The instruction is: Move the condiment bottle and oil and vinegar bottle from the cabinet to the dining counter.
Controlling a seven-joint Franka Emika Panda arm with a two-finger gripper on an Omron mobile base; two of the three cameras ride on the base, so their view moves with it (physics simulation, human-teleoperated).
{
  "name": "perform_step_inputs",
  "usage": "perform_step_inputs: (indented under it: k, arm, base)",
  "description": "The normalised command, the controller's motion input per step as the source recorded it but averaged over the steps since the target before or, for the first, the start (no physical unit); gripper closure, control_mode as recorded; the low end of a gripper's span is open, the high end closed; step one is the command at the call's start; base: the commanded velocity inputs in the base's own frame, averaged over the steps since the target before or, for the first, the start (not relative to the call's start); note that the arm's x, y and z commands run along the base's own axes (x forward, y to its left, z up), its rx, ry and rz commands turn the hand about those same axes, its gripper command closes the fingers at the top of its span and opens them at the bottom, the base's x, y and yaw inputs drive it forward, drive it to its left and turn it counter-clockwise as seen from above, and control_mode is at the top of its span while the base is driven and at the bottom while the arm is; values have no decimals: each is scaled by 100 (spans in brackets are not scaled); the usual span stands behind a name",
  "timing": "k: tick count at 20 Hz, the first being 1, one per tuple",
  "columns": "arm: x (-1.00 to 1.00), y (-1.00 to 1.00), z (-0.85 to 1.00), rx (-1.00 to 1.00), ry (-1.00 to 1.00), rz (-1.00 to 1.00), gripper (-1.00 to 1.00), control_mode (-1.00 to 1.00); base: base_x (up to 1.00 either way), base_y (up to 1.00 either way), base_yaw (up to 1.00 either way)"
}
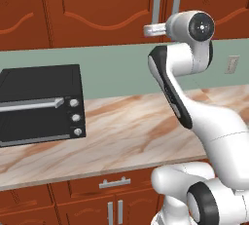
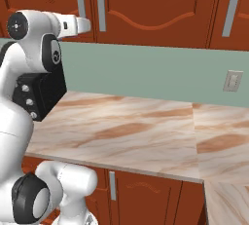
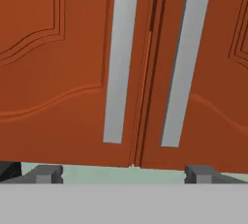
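The reddish-brown cabinet [image 3: 58,72] has both arched doors closed. Its two long silver bar handles [image 3: 121,58] [image 3: 184,63] hang side by side along the seam between the doors. My gripper [image 3: 123,174] points straight at that seam, just below the lower ends of the handles. It is open, its dark fingertips [image 3: 46,173] set wide apart with nothing between them. From the left base view the hand [image 1: 154,29] is raised at the foot of the handles [image 1: 156,0]. The condiment bottle, the oil and vinegar bottle and the dining counter are out of view.
A black toaster oven [image 1: 41,104] stands at the left on the marble wall counter [image 1: 121,131] beneath the cabinet. A wall outlet [image 2: 233,80] sits on the green backsplash at the right. More closed cabinet doors [image 2: 155,9] run to the right, and low drawers [image 1: 114,183] lie under the counter.
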Motion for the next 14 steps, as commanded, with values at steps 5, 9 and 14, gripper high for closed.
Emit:
perform_step_inputs:
  k: [5,9,14]
  arm:
    - [9,3,45,1,2,-9,-100,-100]
    - [6,1,31,10,2,-7,-100,-100]
    - [23,0,16,18,6,-2,-100,-100]
  base:
    - [0,0,0]
    - [0,0,0]
    - [0,0,0]
